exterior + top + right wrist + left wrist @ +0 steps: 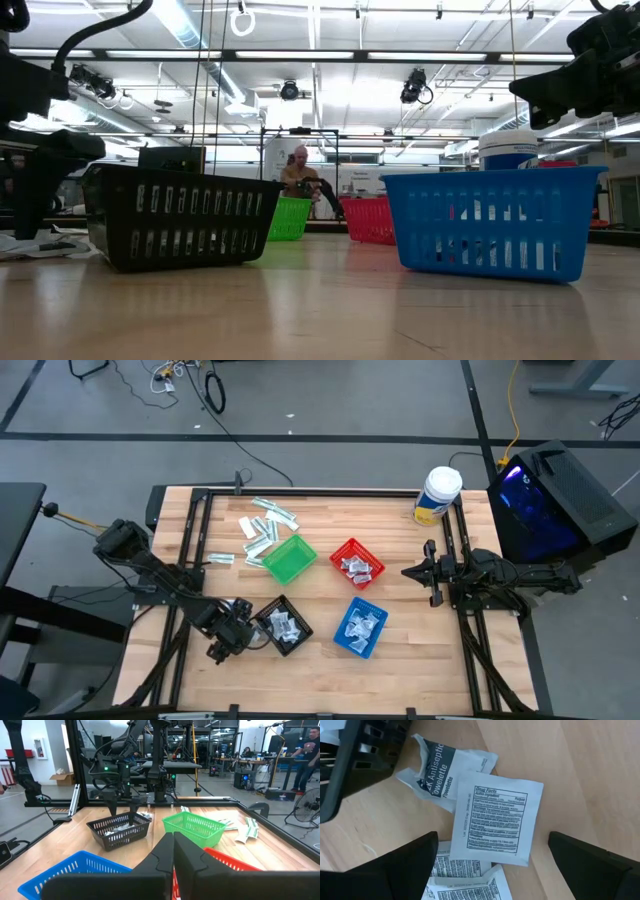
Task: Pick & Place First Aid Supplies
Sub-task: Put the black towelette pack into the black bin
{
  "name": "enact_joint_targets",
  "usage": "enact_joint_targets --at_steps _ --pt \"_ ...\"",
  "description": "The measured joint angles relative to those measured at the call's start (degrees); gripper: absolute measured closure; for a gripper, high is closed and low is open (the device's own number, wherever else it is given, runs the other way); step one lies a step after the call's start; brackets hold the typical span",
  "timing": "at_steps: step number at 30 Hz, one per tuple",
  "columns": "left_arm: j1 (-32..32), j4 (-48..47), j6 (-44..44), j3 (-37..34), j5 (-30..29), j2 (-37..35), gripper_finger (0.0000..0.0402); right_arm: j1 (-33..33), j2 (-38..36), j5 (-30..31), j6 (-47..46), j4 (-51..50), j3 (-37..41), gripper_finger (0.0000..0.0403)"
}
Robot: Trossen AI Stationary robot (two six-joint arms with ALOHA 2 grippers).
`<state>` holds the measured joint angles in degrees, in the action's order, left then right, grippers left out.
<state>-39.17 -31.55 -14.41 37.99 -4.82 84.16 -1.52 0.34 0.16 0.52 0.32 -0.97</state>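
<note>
Table (400, 660): 4 baskets, scattered packets (262, 530).

Floor: grey, smooth, crossed by dark tape lines (480, 420); black cables (215, 395) and a yellow cable (512, 410) trail over it.
Table: pale wood planks (330, 650), set in a black metal frame.
Beside the table: black case lit blue-violet inside (545, 500).
Ceiling: white beams with long light strips (190, 25); hanging spot lamps (290, 90).
Far room: desks with monitors (245, 767), a floor fan (307, 805), a cardboard box (62, 779), a red extinguisher on a white wall (38, 747).
People: one seated at the far end (298, 170); one standing by the desks (306, 750).
</note>
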Motion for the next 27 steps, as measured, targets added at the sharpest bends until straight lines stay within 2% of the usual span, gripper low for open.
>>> enact_joint_targets --at_steps 5,21,27 --pt "-0.06 0.08 -0.02 -0.01 0.07 0.07 0.0021 0.0 0.0 0.0 0.02 0.02 0.0 0.039" --pt "-0.64 0.31 -1.51 -0.08 1.16 0.11 0.0117 0.0 0.0 0.0 0.0 0.02 -0.02 0.039" --pt "-1.53 0.23 -1.51 -0.12 1.01 0.11 0.0137 0.0 0.0 0.0 0.01 0.0 -0.02 0.039"
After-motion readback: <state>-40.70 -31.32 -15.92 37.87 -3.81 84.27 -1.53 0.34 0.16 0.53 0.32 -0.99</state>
